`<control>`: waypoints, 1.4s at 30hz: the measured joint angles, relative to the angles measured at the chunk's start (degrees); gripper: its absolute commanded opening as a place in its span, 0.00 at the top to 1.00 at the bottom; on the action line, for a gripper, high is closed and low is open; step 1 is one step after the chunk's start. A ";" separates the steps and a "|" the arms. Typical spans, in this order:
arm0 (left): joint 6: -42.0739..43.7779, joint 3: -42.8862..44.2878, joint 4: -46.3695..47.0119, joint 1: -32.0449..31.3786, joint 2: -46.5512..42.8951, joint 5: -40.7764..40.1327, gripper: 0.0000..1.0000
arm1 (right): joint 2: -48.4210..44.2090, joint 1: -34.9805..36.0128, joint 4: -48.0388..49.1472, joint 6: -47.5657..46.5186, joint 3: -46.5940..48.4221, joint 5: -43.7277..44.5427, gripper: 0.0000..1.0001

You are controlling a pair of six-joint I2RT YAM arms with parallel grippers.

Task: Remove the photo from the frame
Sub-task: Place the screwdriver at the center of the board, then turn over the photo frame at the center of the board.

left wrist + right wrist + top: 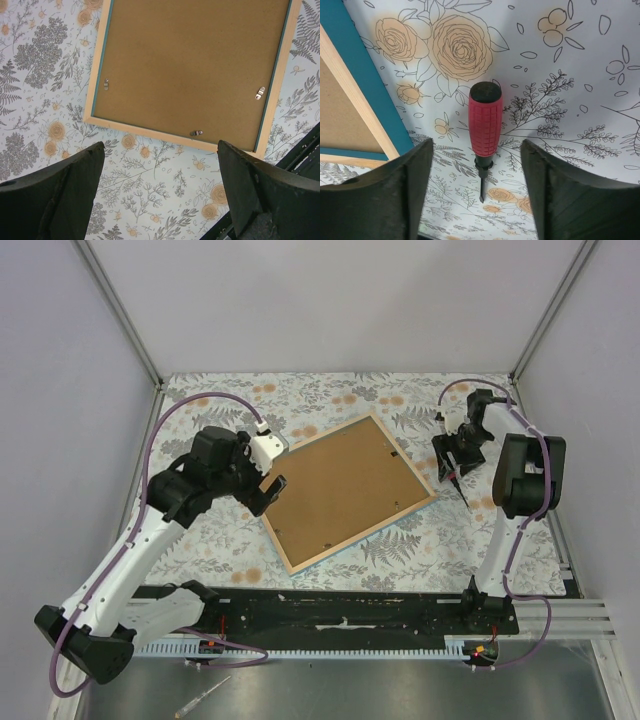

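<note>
The frame (pixel 365 534) lies face down and turned at an angle on the floral table cover, its light wood back up. A plain brown board (pixel 345 490) fills it, held by small metal tabs (pixel 196 133). The photo's printed side is hidden. My left gripper (pixel 268 490) hangs open over the cover (pixel 160 195), just off the frame's wood edge (pixel 150 132), touching nothing. My right gripper (pixel 455 462) is open to the right of the frame's blue side (pixel 365 80). A red-handled screwdriver (pixel 485 120) lies on the cover between its fingers, untouched.
White walls close in the table at the back and on both sides. The black mounting rail (pixel 340 610) runs along the near edge, with both arm bases on it. A small tool (pixel 200 700) lies on the metal surface below the rail.
</note>
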 measured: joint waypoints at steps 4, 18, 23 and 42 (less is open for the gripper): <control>0.42 0.02 -0.24 -0.26 0.00 -1.09 0.00 | -0.92 -0.04 0.13 -0.31 -0.17 -0.52 0.02; 2.45 -5.22 -0.52 -0.35 -7.56 -3.43 0.00 | -15.76 -1.03 1.36 0.39 -2.69 -3.06 0.02; 2.49 -9.31 -0.28 -0.35 -13.16 -4.26 0.00 | -32.87 -1.33 5.51 0.17 -14.67 -2.84 0.02; 2.45 -5.68 -0.26 -0.28 -10.27 0.50 0.00 | -72.04 -1.88 19.39 -1.81 -42.84 -2.62 0.02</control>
